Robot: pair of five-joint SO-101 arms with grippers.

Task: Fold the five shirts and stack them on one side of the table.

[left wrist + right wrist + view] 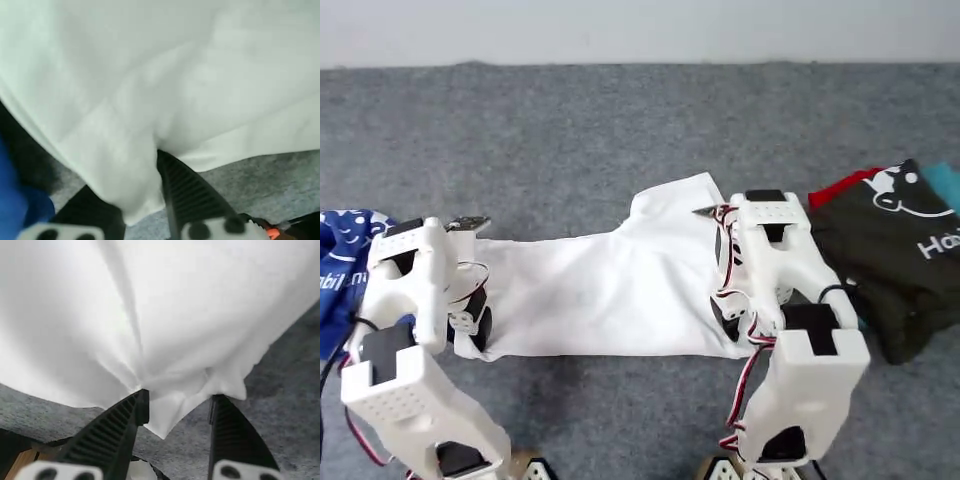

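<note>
A white shirt (600, 290) lies spread flat on the grey table between my two arms. My left gripper (470, 223) is at the shirt's left end. In the left wrist view it (147, 175) is shut on a fold of the white shirt (165, 75), which drapes over one finger. My right gripper (712, 212) is at the shirt's right end, near a sleeve. In the right wrist view the right gripper (178, 395) stands open, its fingers (117, 432) apart, with a puckered edge of the shirt (165, 310) between them.
A crumpled blue shirt (345, 262) lies at the table's left edge beside my left arm. A pile of dark, red and teal shirts (890, 255) sits at the right, close to my right arm. Bare grey table (570, 130) stretches behind the white shirt.
</note>
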